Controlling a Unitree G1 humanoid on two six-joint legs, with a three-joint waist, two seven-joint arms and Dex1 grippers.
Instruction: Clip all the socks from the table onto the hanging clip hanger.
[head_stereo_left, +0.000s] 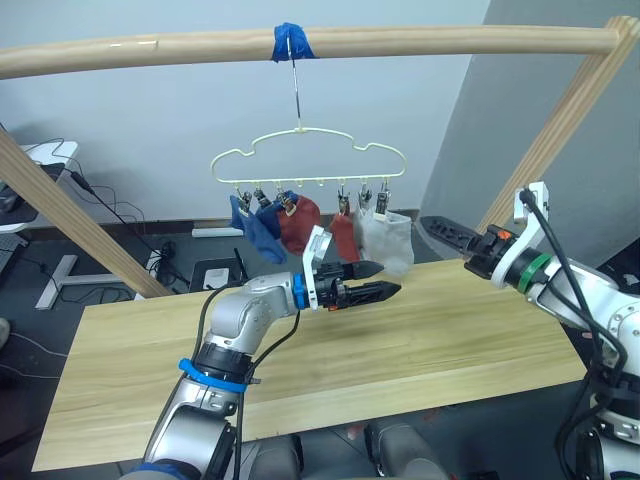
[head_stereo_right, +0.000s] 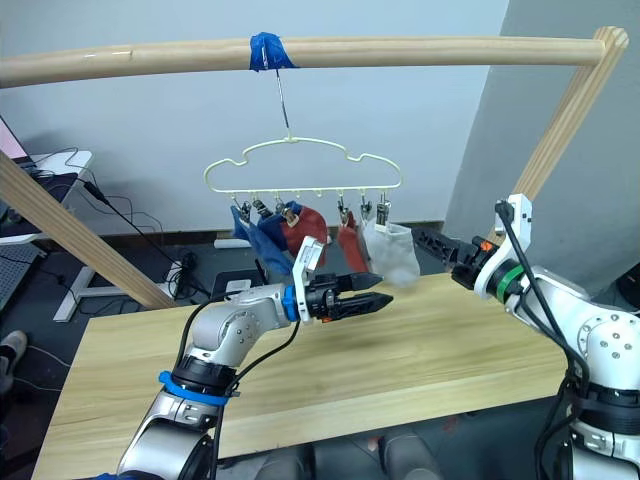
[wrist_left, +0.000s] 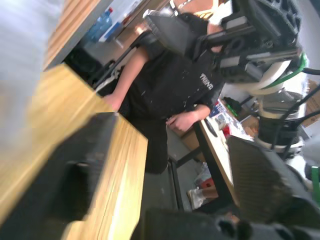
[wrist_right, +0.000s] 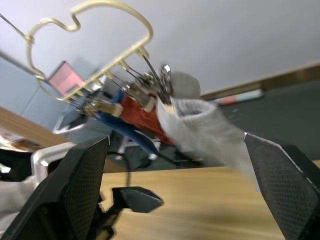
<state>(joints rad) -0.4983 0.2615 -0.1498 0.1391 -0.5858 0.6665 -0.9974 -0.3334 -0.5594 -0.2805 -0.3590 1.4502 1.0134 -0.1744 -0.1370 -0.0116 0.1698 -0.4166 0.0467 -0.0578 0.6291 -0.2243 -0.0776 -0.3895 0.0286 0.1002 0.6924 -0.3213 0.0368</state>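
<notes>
The clip hanger (head_stereo_left: 310, 181) hung in the upper middle of the frame, hooked by a strip of blue tape (head_stereo_left: 293, 42) to the round wooden pole (head_stereo_left: 450, 40). Its row of clips ran left to right across the picture. That line was what my next move would turn on.

All the socks I could make out hung from those clips. From frame left to right they were a blue sock (head_stereo_left: 255, 225), a rust-red sock (head_stereo_left: 298, 222), a second red sock (head_stereo_left: 343, 235) and a grey sock (head_stereo_left: 385, 238). I could not tell whether more hid behind them.

My left pincer (head_stereo_left: 378, 280) hovered over the worktop (head_stereo_left: 450, 340) at the centre of the frame. It was below the clip row and pointed toward frame right, so it lay nearly parallel to the row. Its fingers were spread and held nothing. Its tips sat just under the hem of the grey sock in the picture.

My right pincer (head_stereo_left: 475, 262) stood at middle right, also spread wide and empty. It faced the grey-sock end of the row almost end-on. I judged the left the nearer of the two.

In the left wrist view a person (wrist_left: 170, 85) sat beyond the worktop's edge.
</notes>
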